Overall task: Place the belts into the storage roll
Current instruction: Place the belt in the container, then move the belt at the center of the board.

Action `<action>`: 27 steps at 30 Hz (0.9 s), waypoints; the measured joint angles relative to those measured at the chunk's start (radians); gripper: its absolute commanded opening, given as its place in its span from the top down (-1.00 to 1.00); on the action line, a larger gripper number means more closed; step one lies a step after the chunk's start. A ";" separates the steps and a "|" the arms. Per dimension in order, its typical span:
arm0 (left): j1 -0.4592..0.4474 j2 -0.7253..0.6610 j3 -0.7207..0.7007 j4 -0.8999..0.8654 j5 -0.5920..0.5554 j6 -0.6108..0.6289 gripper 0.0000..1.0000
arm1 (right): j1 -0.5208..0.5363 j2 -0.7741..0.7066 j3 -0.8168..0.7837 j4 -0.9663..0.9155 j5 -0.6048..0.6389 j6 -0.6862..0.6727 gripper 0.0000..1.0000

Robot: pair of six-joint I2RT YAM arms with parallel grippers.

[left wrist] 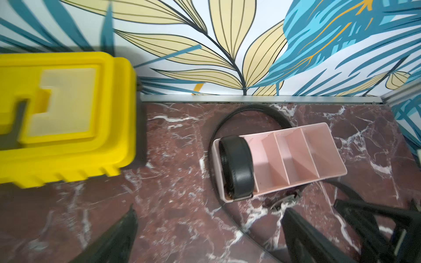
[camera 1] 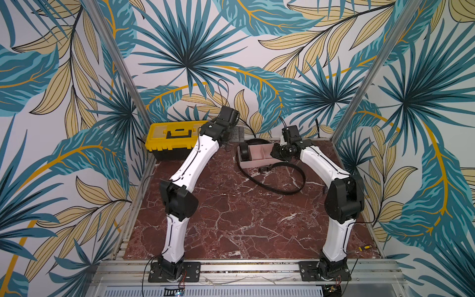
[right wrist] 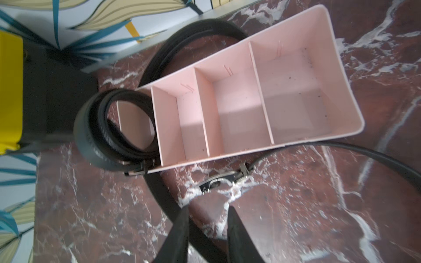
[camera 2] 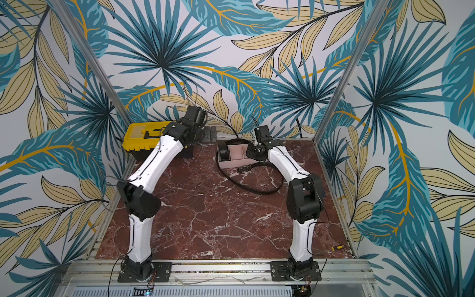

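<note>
One belt sits in the tray; the other lies loose around it on the table.

The pale pink rectangular plastic tray [left wrist: 319, 148] with four compartments sits near the table's back edge. A tightly coiled black leather belt [left wrist: 237, 166] stands on edge in its end compartment, the one nearest the yellow-and-black plastic toolbox [camera 1: 164, 145], and the other three compartments are bare. A second long black belt [right wrist: 161, 195] loops between the tray and the back rail, then sweeps out in front, with its metal buckle [right wrist: 218, 181] just beside the tray's near wall. The left gripper [left wrist: 209, 208] hangs wide apart and holds nothing. The right gripper [right wrist: 208, 209] is over the loose strap, its jaws narrowly parted with nothing between the tips. The red-brown marble tabletop [camera 1: 244, 218] is bare across its front and centre but for a small screwdriver at the front right corner.
</note>
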 measured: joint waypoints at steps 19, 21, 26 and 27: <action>0.170 -0.409 -0.916 0.187 0.380 -0.146 -0.79 | 0.267 0.124 -0.052 -0.241 -0.060 -0.337 0.06; 0.171 -0.441 -0.921 0.204 0.384 -0.146 -0.78 | 0.275 0.140 -0.072 -0.211 -0.049 -0.344 0.06; 0.171 -0.494 -0.954 0.222 0.388 -0.146 -0.78 | 0.275 0.147 -0.083 -0.159 0.014 -0.360 0.06; 0.171 -0.501 -0.966 0.224 0.389 -0.146 -0.78 | 0.278 0.145 -0.084 -0.146 0.025 -0.364 0.06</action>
